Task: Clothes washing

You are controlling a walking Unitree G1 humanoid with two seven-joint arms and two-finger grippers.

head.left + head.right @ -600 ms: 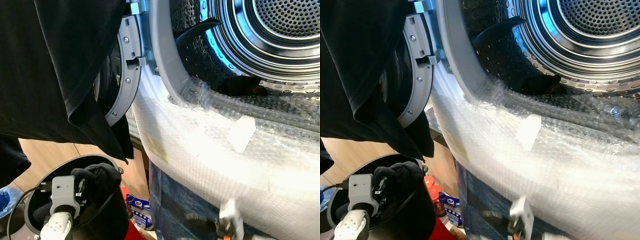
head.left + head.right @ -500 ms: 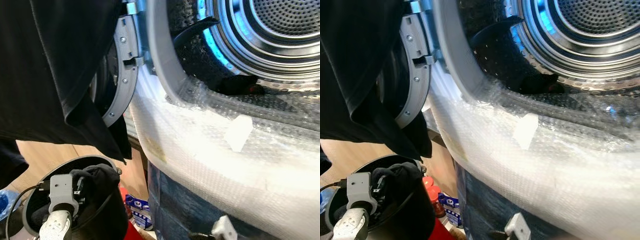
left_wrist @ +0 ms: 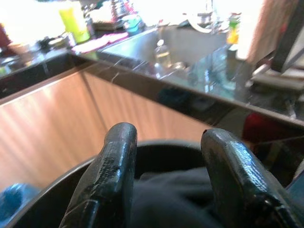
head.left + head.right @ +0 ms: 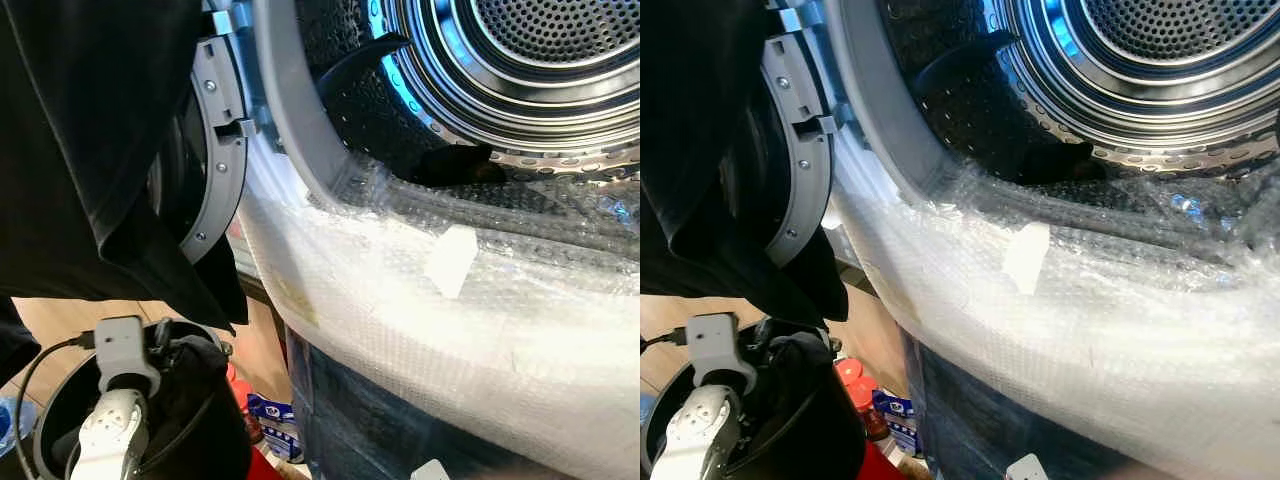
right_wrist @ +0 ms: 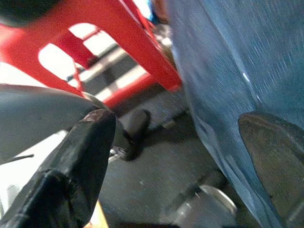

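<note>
- Washing machine drum (image 4: 540,60) open ahead, steel and perforated, blue glow on its left inner rim.
- One dark piece of clothing (image 4: 450,165) lies at the drum's lower front edge, just inside the opening.
- Bubble wrap (image 4: 420,300) covers the machine's front below the opening; a pale tape patch (image 4: 452,260) sits on it. Blue cover (image 5: 237,61) under the wrap.
- Machine door (image 4: 205,150) swung open to the left, grey ring with screws.
- Large black cloth (image 4: 90,150) hangs over the left of the head view and hides most of the door.
- Round black basket (image 4: 215,440) on a red stool at lower left, dark clothes (image 3: 175,199) inside.
- Left gripper (image 3: 166,180) is just above the basket, fingers apart, nothing between them.
- Right gripper (image 5: 185,156) hangs low beside the blue cover, fingers wide apart, nothing between them. Red stool (image 5: 118,42) beyond it.
- Wooden cabinet front (image 3: 52,118) and dark counter with sink (image 3: 185,52) behind the basket.
</note>
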